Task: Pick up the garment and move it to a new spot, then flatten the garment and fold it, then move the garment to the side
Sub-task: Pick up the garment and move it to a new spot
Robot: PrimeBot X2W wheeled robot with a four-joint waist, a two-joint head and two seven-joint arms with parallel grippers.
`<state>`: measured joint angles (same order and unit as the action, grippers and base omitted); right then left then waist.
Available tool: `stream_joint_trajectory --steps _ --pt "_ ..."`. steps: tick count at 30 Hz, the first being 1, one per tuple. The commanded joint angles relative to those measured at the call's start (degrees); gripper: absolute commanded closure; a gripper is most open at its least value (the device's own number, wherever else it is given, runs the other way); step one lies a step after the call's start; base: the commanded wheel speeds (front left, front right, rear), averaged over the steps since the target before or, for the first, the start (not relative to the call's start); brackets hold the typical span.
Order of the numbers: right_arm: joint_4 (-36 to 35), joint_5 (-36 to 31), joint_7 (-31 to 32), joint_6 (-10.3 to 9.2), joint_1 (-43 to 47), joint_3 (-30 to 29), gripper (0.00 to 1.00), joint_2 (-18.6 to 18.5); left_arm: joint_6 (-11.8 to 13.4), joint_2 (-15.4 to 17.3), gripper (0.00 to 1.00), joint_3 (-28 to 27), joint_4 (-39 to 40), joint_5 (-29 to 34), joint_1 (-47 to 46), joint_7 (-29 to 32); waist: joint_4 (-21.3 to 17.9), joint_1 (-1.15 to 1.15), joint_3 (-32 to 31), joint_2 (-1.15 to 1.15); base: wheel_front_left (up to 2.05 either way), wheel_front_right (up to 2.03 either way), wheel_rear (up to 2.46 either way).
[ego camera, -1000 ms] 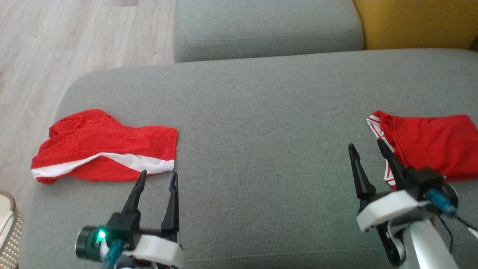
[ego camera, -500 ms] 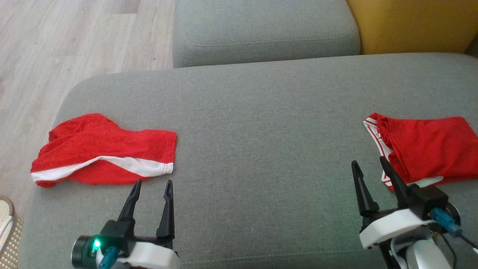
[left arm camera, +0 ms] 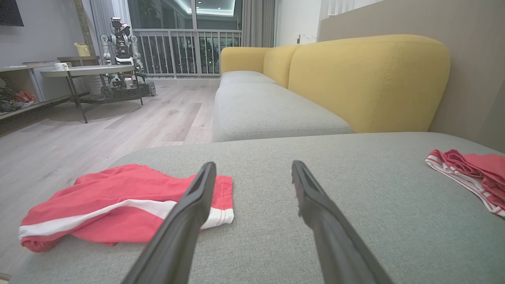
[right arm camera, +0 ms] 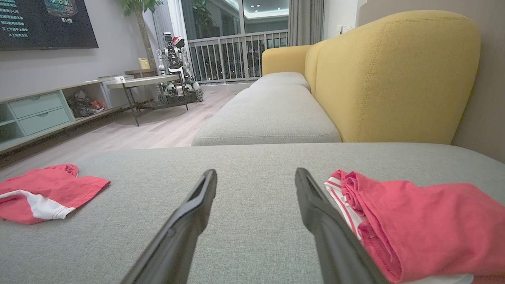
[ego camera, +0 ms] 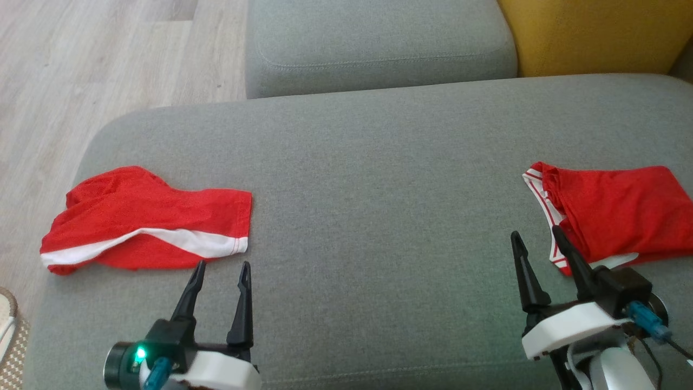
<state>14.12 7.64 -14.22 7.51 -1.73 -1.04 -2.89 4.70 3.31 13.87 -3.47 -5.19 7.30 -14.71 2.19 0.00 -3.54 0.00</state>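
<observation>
Lying just beyond gaping left claw [ego camera: 223,264], garment [ego camera: 146,227], right claw [ego camera: 535,233] also gaping

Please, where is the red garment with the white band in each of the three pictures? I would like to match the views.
Head view: the red garment with the white band lies at the left, on the left end of the grey cushion.
Left wrist view: lower left, on the same cushion.
Right wrist view: at the far left edge, below middle height.
Shared landmark: the yellow sofa back, upper right in every view.
</observation>
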Motion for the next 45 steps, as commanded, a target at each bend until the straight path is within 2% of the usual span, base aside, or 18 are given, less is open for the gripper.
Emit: stream_joint_trajectory --steps 1,9,14,22,29,38,45 --pt "-2.15 0.25 -0.77 -0.02 -1.50 1.24 0.00 0.01 0.08 -0.43 0.00 -1.99 1.69 -0.14 -2.41 -0.29 0.03 0.00 -0.05 0.00 0.00 0.00 0.00" --pt "-2.10 0.22 -0.77 -0.02 -1.38 1.31 0.00 0.02 -0.11 -0.43 0.00 -1.77 1.51 0.11 -2.57 -0.29 0.91 0.00 0.20 0.00 0.00 0.00 0.00" --pt "-2.42 -0.04 -0.77 -0.02 -1.32 2.35 0.00 0.02 -0.35 -0.43 0.00 -2.28 1.66 -0.10 -2.85 -0.29 3.94 0.00 0.21 0.00 0.00 0.00 0.00" --pt "-2.73 2.08 -0.77 -0.02 0.30 4.42 0.00 0.02 -1.04 -0.35 0.00 -3.71 3.12 1.20 -2.60 -0.29 13.11 0.00 -0.95 0.00 0.00 0.00 0.00" --pt "-2.78 2.55 -0.77 -0.02 1.43 7.06 0.00 0.02 -2.04 1.20 0.00 -5.78 4.39 2.40 -1.16 -0.29 22.59 0.00 -2.29 0.00 0.00 0.00 0.00" --pt "-1.80 3.20 -0.77 -0.02 -2.43 10.15 0.00 0.02 -0.18 0.83 0.00 -9.24 7.77 1.83 0.78 -0.29 25.61 0.00 0.42 0.00 0.00 0.00 0.00" --pt "-1.19 3.08 -0.78 -0.02 -3.66 10.13 0.00 0.02 -1.41 1.23 0.00 -11.36 7.71 0.78 0.22 -0.29 26.34 0.00 2.31 0.00 0.00 0.00 0.00"
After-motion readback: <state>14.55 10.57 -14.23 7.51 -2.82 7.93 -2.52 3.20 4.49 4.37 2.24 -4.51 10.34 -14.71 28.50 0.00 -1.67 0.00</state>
